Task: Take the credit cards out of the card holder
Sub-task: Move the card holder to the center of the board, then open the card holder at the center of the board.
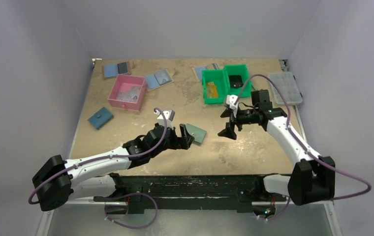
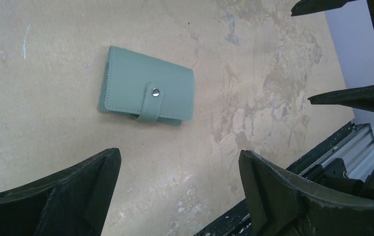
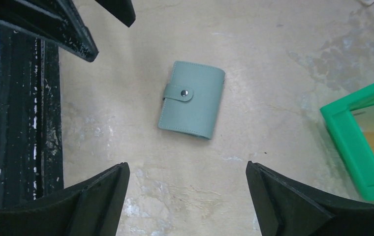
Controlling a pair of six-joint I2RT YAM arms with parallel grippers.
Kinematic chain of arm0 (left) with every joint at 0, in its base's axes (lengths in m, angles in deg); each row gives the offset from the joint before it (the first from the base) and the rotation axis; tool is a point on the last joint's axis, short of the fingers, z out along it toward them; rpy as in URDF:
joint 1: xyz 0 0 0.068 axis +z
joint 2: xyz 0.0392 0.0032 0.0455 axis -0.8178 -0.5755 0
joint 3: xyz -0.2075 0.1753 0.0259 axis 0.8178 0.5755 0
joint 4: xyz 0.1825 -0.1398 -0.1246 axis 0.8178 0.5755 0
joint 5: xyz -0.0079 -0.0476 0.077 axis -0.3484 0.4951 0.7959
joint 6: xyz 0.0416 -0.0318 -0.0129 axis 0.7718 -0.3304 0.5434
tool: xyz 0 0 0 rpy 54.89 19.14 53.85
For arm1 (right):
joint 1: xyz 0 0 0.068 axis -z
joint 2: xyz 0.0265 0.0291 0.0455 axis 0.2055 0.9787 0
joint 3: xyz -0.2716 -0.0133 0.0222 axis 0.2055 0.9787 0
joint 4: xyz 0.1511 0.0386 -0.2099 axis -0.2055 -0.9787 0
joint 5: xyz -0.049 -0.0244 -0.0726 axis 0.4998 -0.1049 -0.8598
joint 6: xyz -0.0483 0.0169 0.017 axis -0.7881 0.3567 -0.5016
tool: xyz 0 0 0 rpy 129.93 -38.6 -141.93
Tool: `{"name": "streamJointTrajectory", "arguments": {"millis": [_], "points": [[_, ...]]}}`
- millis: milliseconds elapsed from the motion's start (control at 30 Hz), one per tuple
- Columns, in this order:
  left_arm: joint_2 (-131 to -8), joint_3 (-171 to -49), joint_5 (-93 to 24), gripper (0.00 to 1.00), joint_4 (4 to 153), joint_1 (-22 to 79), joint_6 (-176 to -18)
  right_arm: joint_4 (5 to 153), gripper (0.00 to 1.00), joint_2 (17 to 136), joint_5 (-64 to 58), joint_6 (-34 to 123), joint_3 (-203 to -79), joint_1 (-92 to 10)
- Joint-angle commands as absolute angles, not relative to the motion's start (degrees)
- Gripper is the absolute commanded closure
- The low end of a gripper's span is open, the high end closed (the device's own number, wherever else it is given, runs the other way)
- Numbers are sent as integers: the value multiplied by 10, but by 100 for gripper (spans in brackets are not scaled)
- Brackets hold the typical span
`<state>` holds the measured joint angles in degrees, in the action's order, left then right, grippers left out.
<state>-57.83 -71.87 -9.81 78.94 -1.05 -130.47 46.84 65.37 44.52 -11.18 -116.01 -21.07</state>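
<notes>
Mid-frame on the desk (image 1: 254,152), card holder (image 1: 195,133) lies snapped shut, near L jaws; both jaws spread, empty; risk: flat holder may skid if unpinned, snap won't pop.

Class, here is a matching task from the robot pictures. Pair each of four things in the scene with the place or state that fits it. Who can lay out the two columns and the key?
Column one:
1. card holder
2. left gripper
3. pink box
4. green bin

Column two:
A. at the back left
B. jaws wide open, holding nothing
C. snapped shut, lying flat
D. at the back right, two compartments

Pairs: 1-C, 2-B, 3-A, 4-D
</notes>
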Motion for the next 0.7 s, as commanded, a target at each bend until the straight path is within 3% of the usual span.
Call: {"name": "streamJointTrajectory", "arguments": {"millis": [0, 200, 533, 667], "points": [[-575, -684, -119, 3, 702, -9, -1351, 474, 1, 707, 397, -35, -1208, -247], [-604, -669, -97, 6, 683, -9, -1377, 528, 4, 796, 337, 101, -1251, -306], [-685, -734, -92, 19, 739, 2, -1355, 580, 28, 932, 259, 201, -1291, -378], [-704, -758, -88, 21, 765, 4, -1341, 582, 30, 963, 256, 216, -1297, -380]]}}
